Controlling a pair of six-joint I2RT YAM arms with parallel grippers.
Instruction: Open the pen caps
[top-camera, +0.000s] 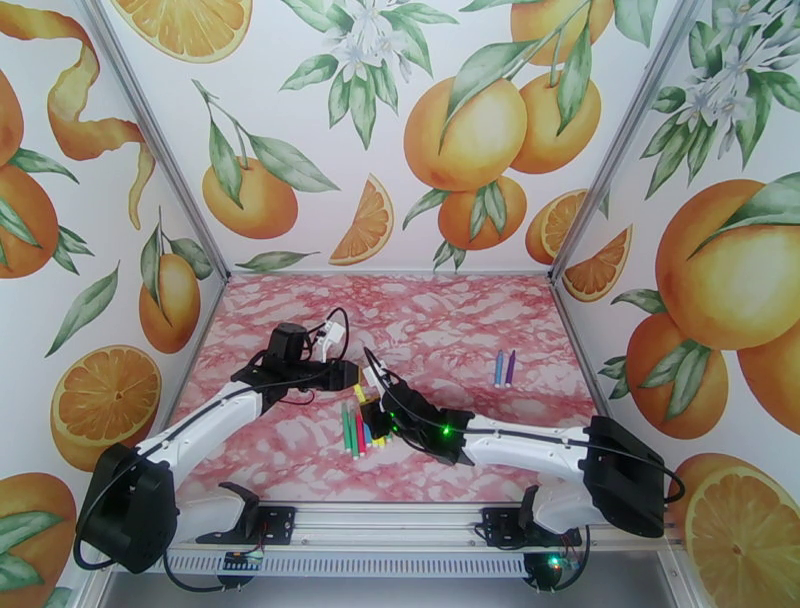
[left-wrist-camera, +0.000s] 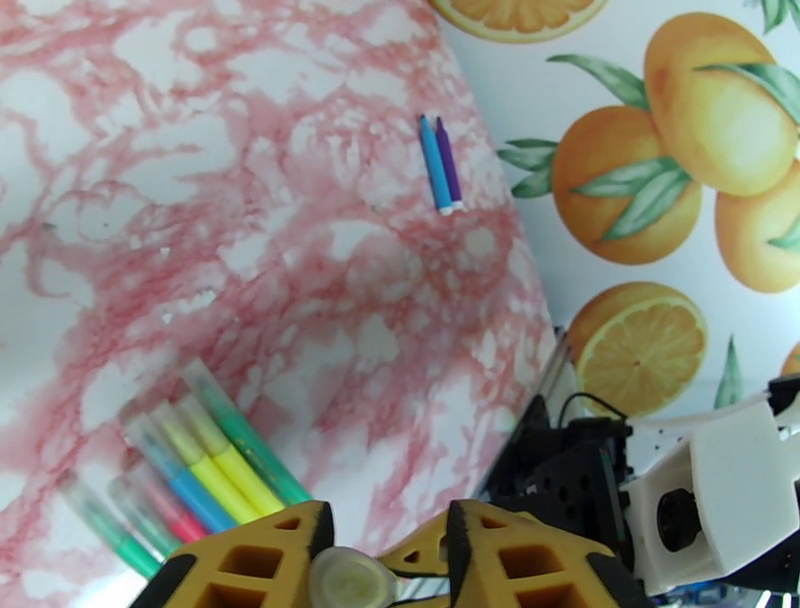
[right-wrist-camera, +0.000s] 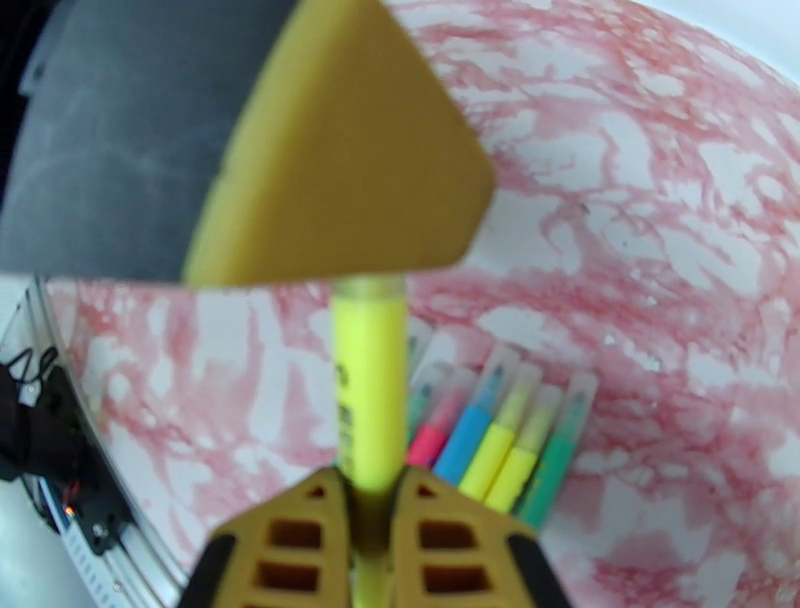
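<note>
Surroundings: walls (top-camera: 300, 150) printed with oranges and green leaves enclose a pink-and-white marbled table (top-camera: 450, 330).
Right arm: the right gripper (right-wrist-camera: 370, 545), with yellow slotted fingers, is clamped on the barrel of a bright yellow marker pen (right-wrist-camera: 370, 400).
Left arm: the left gripper (left-wrist-camera: 385, 565) meets that pen end-on. Its yellow fingers are open around the pale translucent cap (left-wrist-camera: 350, 582), whose round end shows between them.
Cap: it sits on the yellow barrel, with no gap visible between the two.
Meeting point: the two grippers come together near the front middle of the table.
Loose pens: a row of capped plastic markers (top-camera: 353, 430) in green, pink-red, blue and yellow lies side by side on the table, just beneath the held pen.
Far pair: a blue pen (left-wrist-camera: 435, 165) and a purple pen (left-wrist-camera: 448, 160) lie parallel and touching, well apart from the rest, toward the right wall.
</note>
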